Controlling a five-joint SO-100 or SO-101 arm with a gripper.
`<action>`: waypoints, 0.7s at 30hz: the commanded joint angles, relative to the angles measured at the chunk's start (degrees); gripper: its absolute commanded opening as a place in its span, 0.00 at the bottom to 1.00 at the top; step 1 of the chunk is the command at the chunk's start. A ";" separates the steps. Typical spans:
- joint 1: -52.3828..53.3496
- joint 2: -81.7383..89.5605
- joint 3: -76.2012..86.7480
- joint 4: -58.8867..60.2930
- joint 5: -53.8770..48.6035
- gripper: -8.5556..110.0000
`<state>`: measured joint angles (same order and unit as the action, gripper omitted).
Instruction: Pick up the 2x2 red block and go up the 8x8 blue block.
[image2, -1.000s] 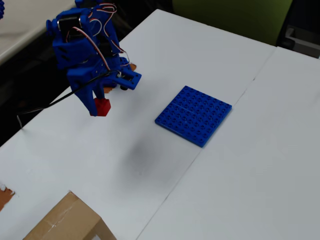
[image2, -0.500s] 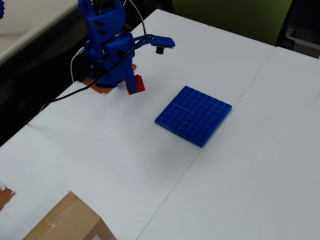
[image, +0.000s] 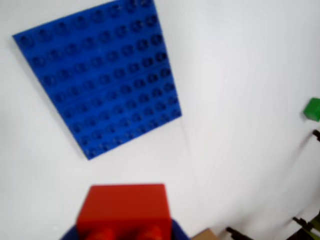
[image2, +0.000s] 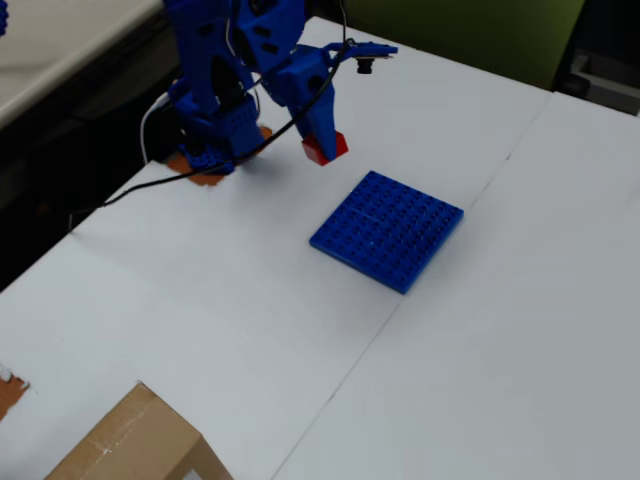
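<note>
Going left to right in the overhead view: a cardboard box (image2: 140, 440) sits at the bottom left corner of the white table (image2: 500, 350), well apart from the work. Further up, the blue arm (image2: 215, 90) stands on its base near the table's far left edge, leaning toward the right. Its jaws (image2: 322, 140) pinch the red block (image2: 325, 149), which hangs clear of the table, up and to the left of the blue plate (image2: 387, 230) and not yet over it. The plate lies flat near the table's middle, studs up, ready to take the block.

In the wrist view the red block (image: 122, 210) fills the bottom edge, stud side toward the camera, and the blue plate (image: 100, 75) lies ahead of it across bare table. A small green thing (image: 313, 109) shows at the right edge, apart from both.

The block seems carried high so it clears the plate's studs; what remains, I judge, is to bring it over the plate and lower it
</note>
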<state>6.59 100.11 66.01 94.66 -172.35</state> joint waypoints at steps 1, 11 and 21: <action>-2.72 -1.41 -2.11 -0.79 -0.97 0.09; -6.94 -8.35 -5.27 -2.90 -4.57 0.09; -9.49 -17.14 -13.01 -3.34 -5.19 0.09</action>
<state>-1.85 83.14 56.51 92.37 -176.31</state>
